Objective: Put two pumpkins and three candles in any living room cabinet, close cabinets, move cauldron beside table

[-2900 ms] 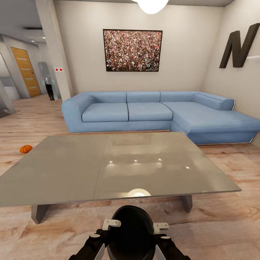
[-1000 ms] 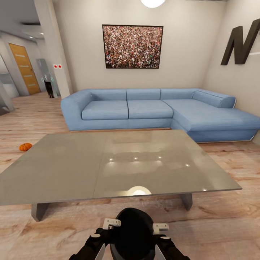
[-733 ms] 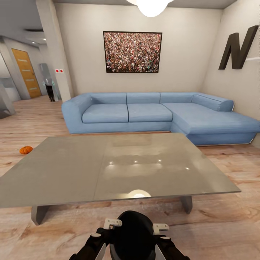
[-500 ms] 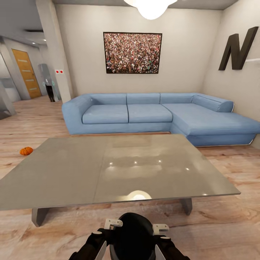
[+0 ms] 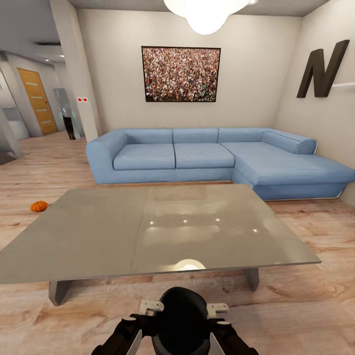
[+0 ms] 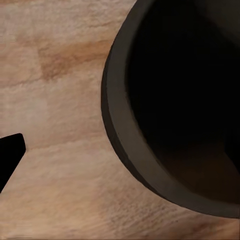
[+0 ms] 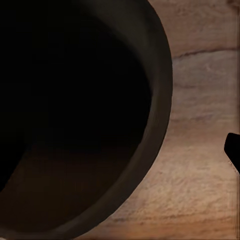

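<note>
To set the round black cauldron near the grey desk, lower slowly; claw state unclear.

The black cauldron is sitting low between both arms, blocking the near middle. Just beyond it the wide grey counter is spreading across the way forward, its top lying bare. Open plank floor is running past its left side toward the small orange pumpkin. The blue sofa is closing off the far side and right.
</note>
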`<state>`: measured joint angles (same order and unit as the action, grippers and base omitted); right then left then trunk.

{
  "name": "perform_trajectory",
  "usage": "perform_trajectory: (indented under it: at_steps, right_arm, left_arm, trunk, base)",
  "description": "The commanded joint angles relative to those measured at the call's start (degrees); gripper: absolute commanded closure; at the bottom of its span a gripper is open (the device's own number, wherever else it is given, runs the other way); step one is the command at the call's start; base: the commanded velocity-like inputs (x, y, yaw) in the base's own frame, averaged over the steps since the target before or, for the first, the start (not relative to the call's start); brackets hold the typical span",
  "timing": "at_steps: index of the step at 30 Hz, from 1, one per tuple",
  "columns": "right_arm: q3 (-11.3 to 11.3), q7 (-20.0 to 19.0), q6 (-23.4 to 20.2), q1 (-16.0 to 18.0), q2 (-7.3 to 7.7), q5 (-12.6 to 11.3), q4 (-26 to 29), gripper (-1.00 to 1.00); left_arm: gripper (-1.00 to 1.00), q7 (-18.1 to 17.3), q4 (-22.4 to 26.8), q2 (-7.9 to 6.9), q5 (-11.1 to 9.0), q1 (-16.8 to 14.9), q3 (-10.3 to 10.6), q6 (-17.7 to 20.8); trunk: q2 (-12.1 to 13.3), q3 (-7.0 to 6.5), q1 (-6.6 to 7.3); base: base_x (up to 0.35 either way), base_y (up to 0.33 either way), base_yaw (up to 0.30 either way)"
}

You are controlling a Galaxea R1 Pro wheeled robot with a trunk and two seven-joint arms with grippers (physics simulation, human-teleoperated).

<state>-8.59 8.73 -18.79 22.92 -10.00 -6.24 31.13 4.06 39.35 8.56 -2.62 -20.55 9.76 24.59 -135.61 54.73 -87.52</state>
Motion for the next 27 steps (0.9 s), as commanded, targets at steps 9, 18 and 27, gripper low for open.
perform_trajectory:
  at_steps: [9,18,27]
  right_arm:
    - [-0.2,0.4,0.9,0.0,0.11,-1.0,0.2,-1.00]
    - [-0.1,0.3,0.9,0.0,0.15,-1.3,0.2,-1.00]
    - [0.3,0.3,-0.3,0.0,0.15,-1.3,0.1,-1.00]
  left_arm:
    - [-1.00,0.5,-0.1,0.21,-0.3,0.0,0.0,-2.6]
    - [-1.00,0.5,-0.1,0.22,-0.3,0.0,0.0,-5.5]
    - [-1.00,0.6,0.1,0.41,-0.4,0.0,0.1,-5.2]
  trunk:
    - [0.8,-0.30,0.45]
    - [4.4,-1.92,2.43]
    - [8.0,-3.53,4.40]
  base:
    - [0.000,0.000,0.000]
    - [0.000,0.000,0.000]
    - [0.000,0.000,0.000]
